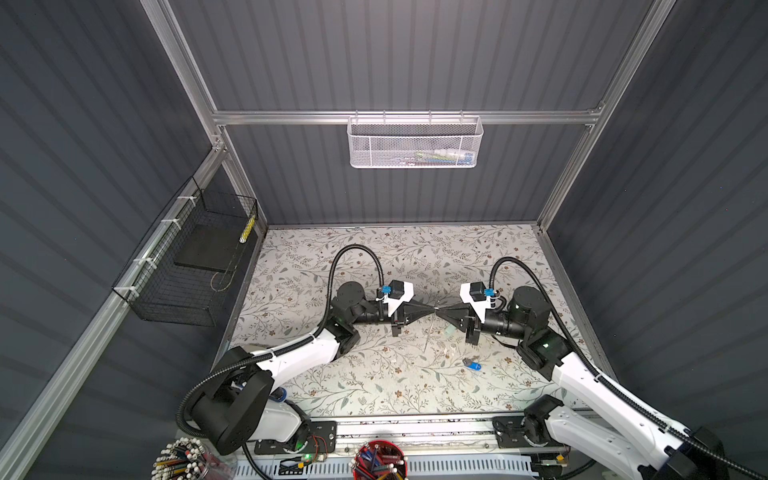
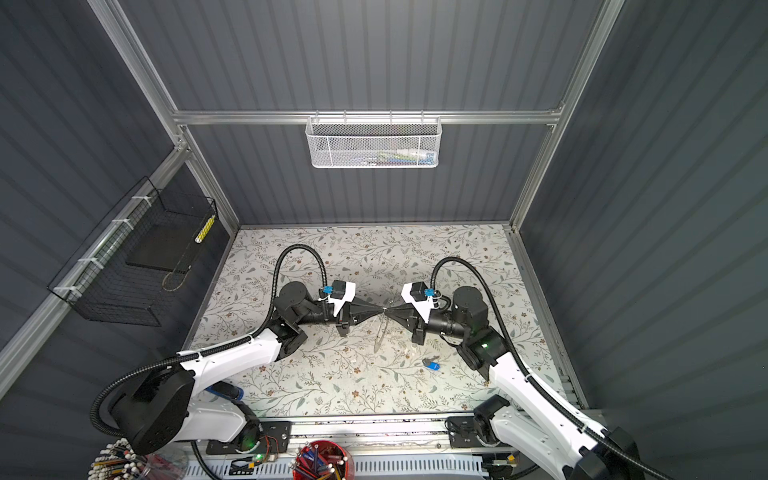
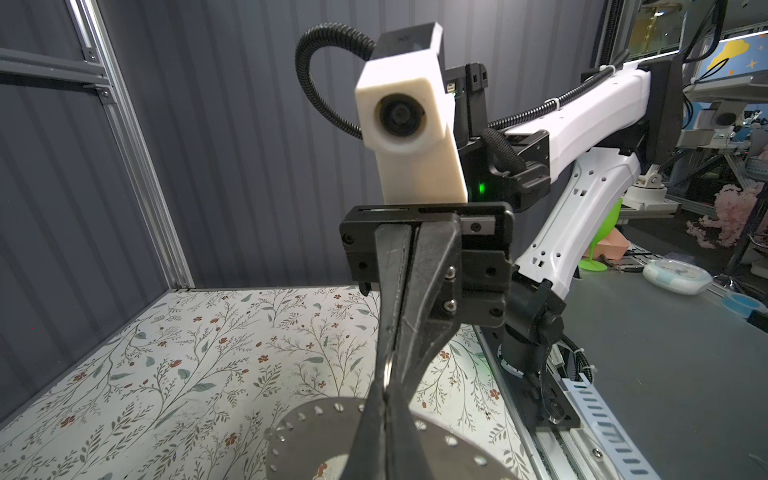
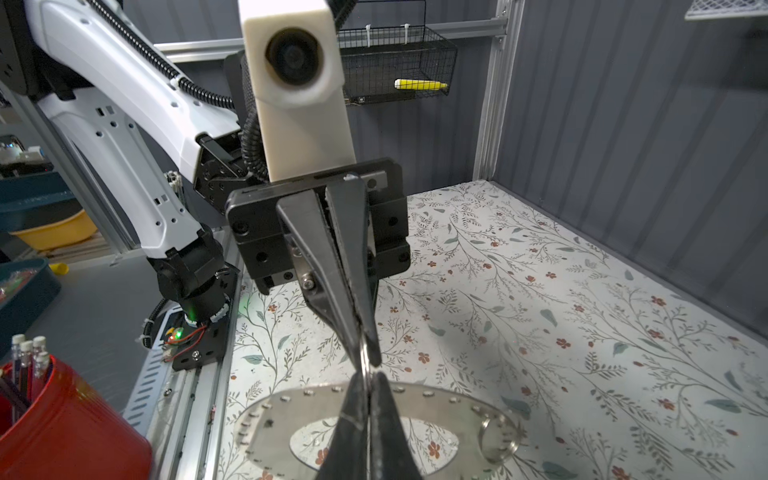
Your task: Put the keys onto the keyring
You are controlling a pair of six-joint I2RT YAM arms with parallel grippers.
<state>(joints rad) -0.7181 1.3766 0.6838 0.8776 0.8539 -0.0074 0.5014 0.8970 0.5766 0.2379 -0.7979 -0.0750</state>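
Observation:
My left gripper [image 1: 432, 309] and right gripper [image 1: 439, 309] meet tip to tip above the middle of the floral table [image 1: 374, 386], each shut on a thin silvery edge. Below the tips hangs the keyring [image 4: 419, 401], a flat grey studded band with a big hole; it is a thin edge-on line [image 2: 380, 332] in both top views. In the wrist views my own fingers [image 3: 376, 432] hide its middle. A small metal loop [image 4: 496, 440] sits on its rim. The blue-tagged key [image 1: 472, 365] lies on the table near the right arm. A pale mint tag [image 1: 450, 330] shows faintly beside the right gripper's body.
A blue-and-black stapler [image 2: 226, 390] lies under the left arm. A black wire basket [image 1: 187, 266] hangs on the left wall and a white mesh basket [image 1: 415, 141] on the back rail. Pencil cups [image 1: 380, 459] stand beyond the front rail.

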